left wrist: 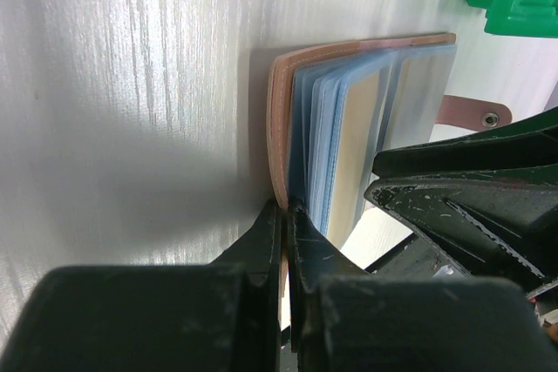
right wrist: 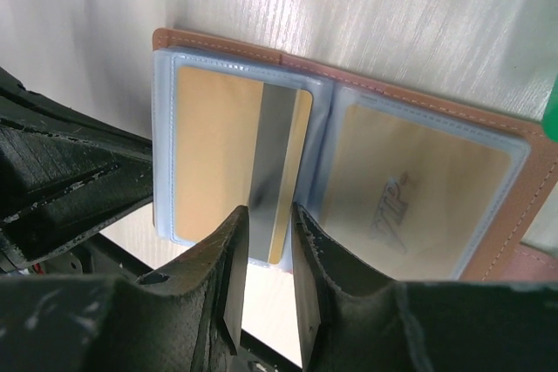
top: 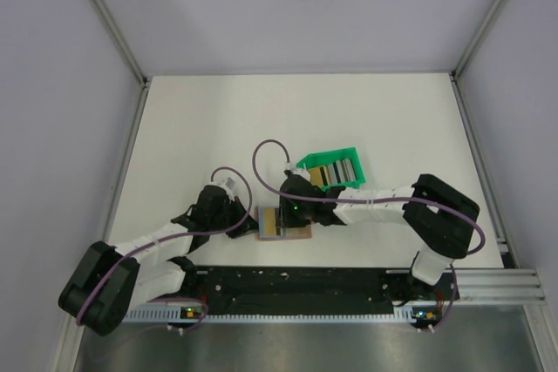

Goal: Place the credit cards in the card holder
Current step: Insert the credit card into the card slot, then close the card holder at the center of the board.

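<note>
- The card holder (top: 302,233) lies open on the tabletop (top: 261,119), close to the near edge and just ahead of the arms' base rail (top: 296,280).
- The left gripper (left wrist: 286,208) is closed tight, pinching the left edge of the holder's tan cover.
- The right gripper (right wrist: 268,211) hangs over the open holder with its jaws a narrow gap apart. They straddle the right edge of a gold card (right wrist: 218,154) with a grey stripe that sits in the left clear sleeve. I cannot tell whether the pads touch it.
- The right sleeve holds another gold card (right wrist: 418,189).
- The snap strap (left wrist: 471,113) juts out beyond the holder's right edge.
- The green tray (top: 349,152), with more credit cards (top: 331,172) standing in it, sits just beyond the right gripper.
- Bare tabletop spreads out beyond and to the left.
</note>
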Motion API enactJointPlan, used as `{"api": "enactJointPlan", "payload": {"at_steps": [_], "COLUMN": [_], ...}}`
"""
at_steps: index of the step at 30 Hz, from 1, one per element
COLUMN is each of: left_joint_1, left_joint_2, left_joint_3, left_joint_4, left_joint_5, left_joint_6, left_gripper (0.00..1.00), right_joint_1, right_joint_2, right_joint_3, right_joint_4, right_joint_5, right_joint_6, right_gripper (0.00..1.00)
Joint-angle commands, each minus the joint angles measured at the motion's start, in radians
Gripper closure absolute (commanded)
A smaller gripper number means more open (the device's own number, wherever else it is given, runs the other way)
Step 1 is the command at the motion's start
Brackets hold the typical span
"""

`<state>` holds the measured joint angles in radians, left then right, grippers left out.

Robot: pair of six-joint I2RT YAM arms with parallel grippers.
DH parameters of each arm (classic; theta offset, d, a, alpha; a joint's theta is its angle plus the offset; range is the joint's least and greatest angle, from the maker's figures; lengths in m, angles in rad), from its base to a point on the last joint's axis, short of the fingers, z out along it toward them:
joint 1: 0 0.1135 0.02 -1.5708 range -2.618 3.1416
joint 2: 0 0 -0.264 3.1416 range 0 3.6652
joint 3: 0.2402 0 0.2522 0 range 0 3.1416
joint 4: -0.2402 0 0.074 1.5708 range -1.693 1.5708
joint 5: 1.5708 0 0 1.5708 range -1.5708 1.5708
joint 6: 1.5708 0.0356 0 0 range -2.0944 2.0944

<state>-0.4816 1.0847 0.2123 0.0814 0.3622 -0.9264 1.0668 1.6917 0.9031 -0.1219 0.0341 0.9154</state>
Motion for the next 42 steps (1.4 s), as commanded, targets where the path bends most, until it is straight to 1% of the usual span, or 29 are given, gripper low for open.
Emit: {"api": "enactJointPlan", "payload": {"at_steps": [1, 5, 7, 11, 13, 15, 17, 19, 22, 27, 31, 33, 38, 42], "left_joint_1": [0.000, -0.002, 0.000, 0.000, -0.002, 0.000, -0.002, -0.002, -0.002, 0.000, -0.002, -0.002, -0.002, 0.000], "left_joint_2": [0.017, 0.018, 0.017, 0.017, 0.017, 0.015, 0.015, 0.015, 0.015, 0.015, 0.014, 0.015, 0.015, 0.017], "left_joint_3": [-0.024, -0.024, -0.024, -0.022, -0.022, -0.022, -0.022, -0.021, -0.019, -0.013, -0.011, -0.013, -0.014, -0.014], "left_joint_4": [-0.031, -0.029, -0.029, -0.032, -0.032, -0.031, -0.031, -0.031, -0.031, -0.038, -0.042, -0.040, -0.040, -0.040], "left_joint_5": [-0.037, -0.037, -0.037, -0.035, -0.035, -0.034, -0.032, -0.032, -0.031, -0.029, -0.031, -0.035, -0.037, -0.039], "left_joint_6": [0.015, 0.015, 0.017, 0.017, 0.015, 0.015, 0.015, 0.015, 0.017, 0.020, 0.021, 0.020, 0.021, 0.023], "left_gripper": [1.00, 1.00, 1.00, 1.00, 1.00, 1.00, 1.00, 1.00, 1.00, 1.00, 1.00, 1.00, 1.00, 1.00], "right_joint_1": [0.007, 0.009, 0.009, 0.007, 0.007, 0.001, -0.013, -0.027, -0.031, -0.031, -0.033, -0.031, -0.031, -0.031], "right_joint_2": [-0.058, -0.076, -0.089, -0.151, -0.181, -0.191, -0.193, -0.187, -0.162, -0.073, -0.020, 0.000, -0.006, -0.021], "right_joint_3": [-0.024, -0.047, -0.061, -0.092, -0.098, -0.078, -0.076, -0.087, -0.099, -0.070, -0.041, -0.036, -0.059, -0.069], "right_joint_4": [0.083, 0.114, 0.156, 0.191, 0.156, 0.032, -0.005, -0.010, 0.040, 0.106, 0.114, 0.162, 0.243, 0.248], "right_joint_5": [0.055, 0.052, 0.037, 0.029, 0.073, 0.150, 0.158, 0.139, 0.084, 0.000, -0.058, -0.092, -0.141, -0.142], "right_joint_6": [-0.018, -0.026, -0.026, -0.039, -0.038, 0.006, -0.003, 0.014, 0.022, 0.025, 0.025, 0.023, 0.019, 0.007], "right_gripper": [0.74, 0.74, 0.74, 0.75, 0.74, 0.70, 0.69, 0.68, 0.68, 0.68, 0.68, 0.68, 0.72, 0.76]}}
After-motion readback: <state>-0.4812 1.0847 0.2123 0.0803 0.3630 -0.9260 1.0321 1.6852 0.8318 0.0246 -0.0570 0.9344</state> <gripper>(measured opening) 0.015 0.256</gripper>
